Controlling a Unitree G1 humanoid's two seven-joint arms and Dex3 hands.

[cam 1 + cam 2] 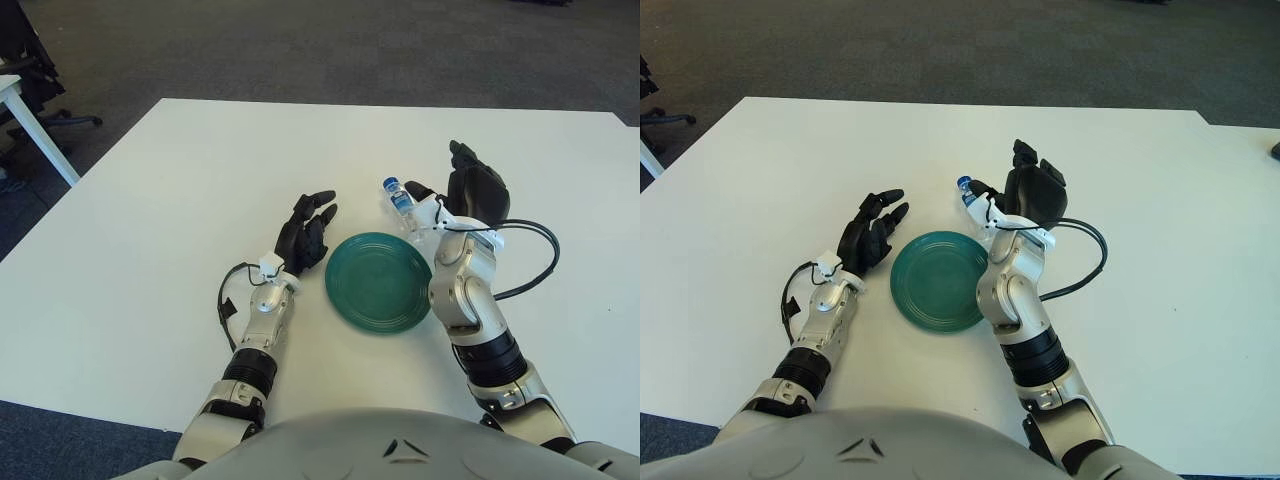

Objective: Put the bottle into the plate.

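A small clear bottle (401,204) with a blue cap lies tilted on the white table, just past the far right rim of the green plate (345,290). My right hand (445,180) is right beside the bottle on its right side, fingers spread upward and thumb close to the bottle's neck; no firm grasp shows. My left hand (312,225) shows to the left of the plate, fingers relaxed and empty. The plate holds nothing.
The white table (150,230) extends wide on all sides. A black cable (545,255) loops out to the right of my right forearm. Another table's leg and an office chair (30,70) stand on the dark carpet at far left.
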